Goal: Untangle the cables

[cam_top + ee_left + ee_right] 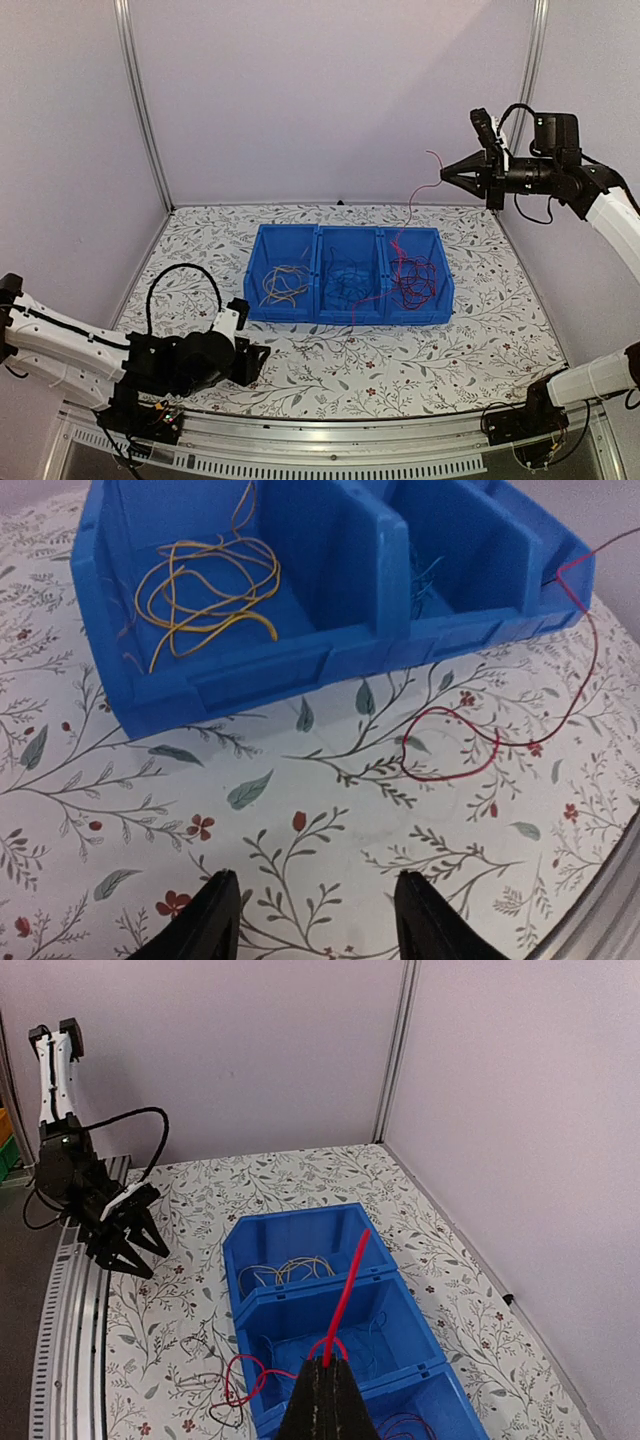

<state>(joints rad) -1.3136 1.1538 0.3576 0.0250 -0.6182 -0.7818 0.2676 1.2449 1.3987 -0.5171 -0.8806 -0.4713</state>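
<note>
A blue three-compartment bin (345,318) holds yellow-tan wires (285,285) on the left, dark blue wires (348,280) in the middle and red wires (415,275) on the right. My right gripper (445,172) is raised high above the bin's right end and is shut on a red wire (412,200) that hangs down into the bin. In the right wrist view the shut tips (325,1365) pinch that red wire (345,1290). My left gripper (255,360) is low near the table in front of the bin, open and empty (315,920).
A red wire loop (455,745) trails over the bin's front wall (260,675) onto the flowered table. A red loop lies in front of the bin. Purple walls close in the back and sides. The left arm's thick black cable (185,275) arches left of the bin.
</note>
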